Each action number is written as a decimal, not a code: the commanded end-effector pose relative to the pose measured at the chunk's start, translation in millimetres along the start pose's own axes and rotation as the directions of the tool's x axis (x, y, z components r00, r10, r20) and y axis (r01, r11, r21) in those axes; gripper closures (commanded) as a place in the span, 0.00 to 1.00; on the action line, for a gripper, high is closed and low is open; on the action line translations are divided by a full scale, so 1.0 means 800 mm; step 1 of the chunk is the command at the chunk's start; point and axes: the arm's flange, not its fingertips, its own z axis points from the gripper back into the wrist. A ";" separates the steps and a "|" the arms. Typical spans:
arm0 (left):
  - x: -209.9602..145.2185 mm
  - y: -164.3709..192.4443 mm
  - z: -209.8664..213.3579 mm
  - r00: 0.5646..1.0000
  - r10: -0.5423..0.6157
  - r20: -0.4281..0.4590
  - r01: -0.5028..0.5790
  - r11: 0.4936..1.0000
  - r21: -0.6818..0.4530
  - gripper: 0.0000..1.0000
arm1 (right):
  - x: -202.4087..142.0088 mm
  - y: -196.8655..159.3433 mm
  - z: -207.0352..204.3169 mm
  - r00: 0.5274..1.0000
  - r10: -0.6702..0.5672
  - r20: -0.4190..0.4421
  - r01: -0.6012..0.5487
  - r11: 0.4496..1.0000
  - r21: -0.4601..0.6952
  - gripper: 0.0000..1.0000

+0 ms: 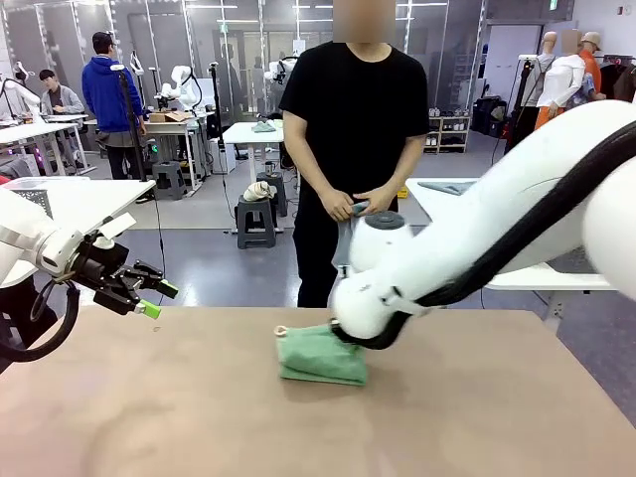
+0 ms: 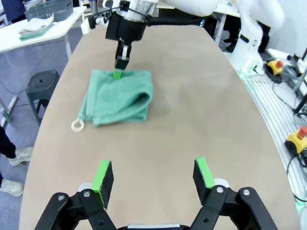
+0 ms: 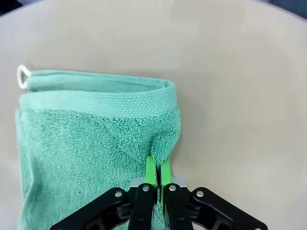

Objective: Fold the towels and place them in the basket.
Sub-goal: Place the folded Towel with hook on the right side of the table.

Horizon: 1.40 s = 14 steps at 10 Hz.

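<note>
The green towel (image 1: 318,356) lies folded in the middle of the brown table (image 1: 149,417), its white loop tag (image 2: 76,125) at one corner. My right gripper (image 3: 157,165) is shut on a pinch of the towel's (image 3: 86,143) edge, near the fold. From the left wrist view the same right gripper (image 2: 117,72) points down onto the towel (image 2: 117,96). My left gripper (image 1: 154,298) hovers open above the table's left edge, well away from the towel, its jaws (image 2: 153,175) holding nothing. A dark mesh basket (image 2: 48,8) stands on a white side table past the table's end.
A person (image 1: 353,129) stands at the far side holding a grey-blue cloth. Pale cloths (image 2: 38,24) lie by the basket on the side table. A paler mesh basket (image 1: 25,199) sits on a white table at the left. A stool (image 2: 43,84) stands beside the table.
</note>
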 end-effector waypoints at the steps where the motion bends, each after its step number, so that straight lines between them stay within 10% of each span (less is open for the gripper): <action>1: 0.000 0.000 0.001 1.000 -0.017 -0.002 0.017 1.000 -0.005 0.15 | -0.005 -0.094 0.015 0.997 0.057 0.046 -0.054 0.996 -0.065 0.96; 7: 0.000 0.000 0.001 1.000 -0.017 -0.002 0.017 1.000 -0.005 0.15 | 0.021 -0.334 0.017 0.997 0.067 0.024 -0.064 0.991 -0.118 0.96; 12: 0.000 0.000 0.001 1.000 -0.017 -0.002 0.017 1.000 -0.005 0.15 | 0.024 -0.398 0.033 0.993 0.114 0.009 -0.110 0.980 -0.166 0.96; 13: 0.000 0.000 0.001 1.000 -0.017 -0.002 0.017 1.000 -0.005 0.15 | 0.025 -0.398 0.032 0.993 0.121 0.000 -0.120 0.979 -0.163 0.75; 14: 0.000 0.000 0.001 1.000 -0.017 -0.002 0.017 1.000 -0.005 0.15 | 0.026 -0.398 0.030 0.992 0.127 -0.003 -0.126 0.979 -0.162 0.75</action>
